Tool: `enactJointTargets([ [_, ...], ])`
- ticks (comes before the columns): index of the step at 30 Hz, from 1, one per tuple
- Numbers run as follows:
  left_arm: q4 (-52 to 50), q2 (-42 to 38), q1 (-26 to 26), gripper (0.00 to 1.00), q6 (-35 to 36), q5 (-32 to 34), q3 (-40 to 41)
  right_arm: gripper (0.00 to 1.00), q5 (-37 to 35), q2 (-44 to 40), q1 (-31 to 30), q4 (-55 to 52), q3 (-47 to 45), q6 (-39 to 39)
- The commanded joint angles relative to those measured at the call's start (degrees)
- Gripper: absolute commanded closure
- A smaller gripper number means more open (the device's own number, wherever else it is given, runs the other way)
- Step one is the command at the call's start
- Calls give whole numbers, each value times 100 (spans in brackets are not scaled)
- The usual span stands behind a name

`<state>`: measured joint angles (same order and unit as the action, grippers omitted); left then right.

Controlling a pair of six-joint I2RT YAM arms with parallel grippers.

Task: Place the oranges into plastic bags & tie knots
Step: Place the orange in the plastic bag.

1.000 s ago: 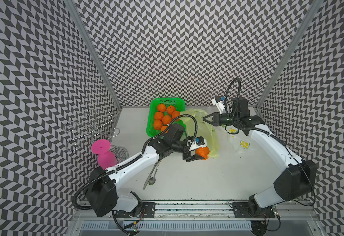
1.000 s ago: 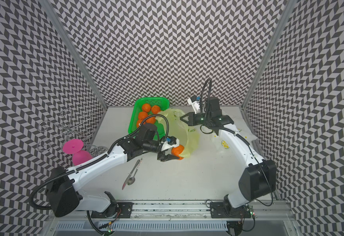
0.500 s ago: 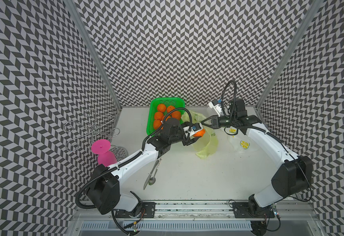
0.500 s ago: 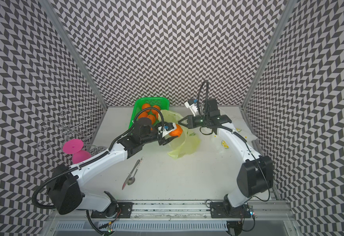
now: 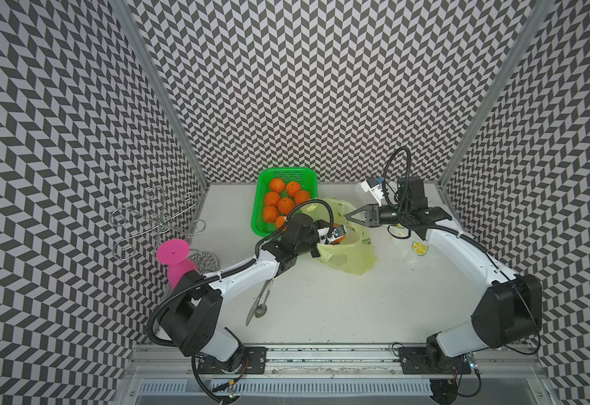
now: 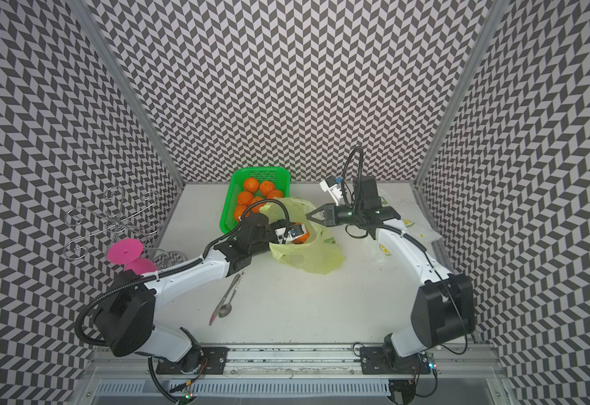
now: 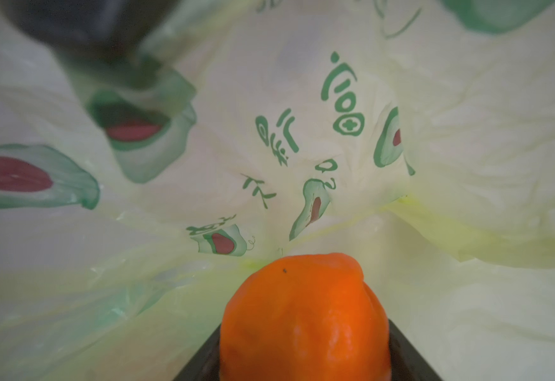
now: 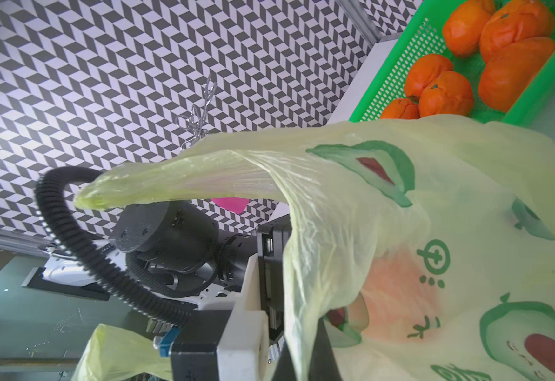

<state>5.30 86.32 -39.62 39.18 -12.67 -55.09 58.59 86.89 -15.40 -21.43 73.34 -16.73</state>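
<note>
Right, your left fingers (image 6: 299,235) are inside the mouth of the yellow-green bag (image 5: 351,257), clamped on one orange (image 7: 302,316). The left wrist view shows the fruit nosing toward the printed film, with the bottom seam just ahead. Your right fingers (image 5: 355,216) are pinched together on the bag's rim, holding that side up off the worktop (image 5: 321,308). The other oranges (image 5: 277,185) sit in the green mesh basket (image 5: 257,196) at the far edge, just beside the bag. The white lemon-print bag (image 5: 416,249) lies toward the right edge, untouched.

Watch the release. Only one side of the mouth is held. The other handle hangs loose by the basket, so the film could fold over your left fingers and snag as you back out. That drag might pull the rim from the right fingers or tip the orange back out onto the worktop. Let go too near the rim and the fruit may simply roll out.

As for the lie of the bag, its long axis runs from the raised mouth on the far side down to the closed end, which sags toward the near edge. The mouth looks to face up and toward the left edge. The orange is round, with no axis worth calling.
</note>
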Motion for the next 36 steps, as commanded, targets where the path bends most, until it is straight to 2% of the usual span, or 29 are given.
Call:
enactJointTargets([
  [1, -22, 24, -7, 33, -12, -385, -190, 100, -260, -268, 97, 187, -89, 181],
  [5, -288, 7, -18, 26, -155, -609, -364, 100, -568, -313, 157, 124, -124, 358],
  [12, -813, -60, -20, 23, -556, -953, -765, 100, -1344, -367, 160, 43, -101, 634],
  [19, -1251, -89, -17, 22, -383, -1188, -810, 100, -1641, -403, 160, -82, 22, 817],
  [24, -1492, -189, -21, 22, -390, -1473, -853, 100, -2371, -377, 159, -211, 104, 1086],
  [27, -1642, -279, -16, 22, -512, -1670, -956, 100, -2578, -312, 159, -264, 201, 1170],
  [31, -1795, -447, -12, 23, -677, -1701, -1099, 100, -2687, -247, 159, -352, 306, 1241],
  [36, -1784, -758, 30, 25, -834, -1226, -1094, 100, -2650, -250, 160, -317, 243, 1314],
])
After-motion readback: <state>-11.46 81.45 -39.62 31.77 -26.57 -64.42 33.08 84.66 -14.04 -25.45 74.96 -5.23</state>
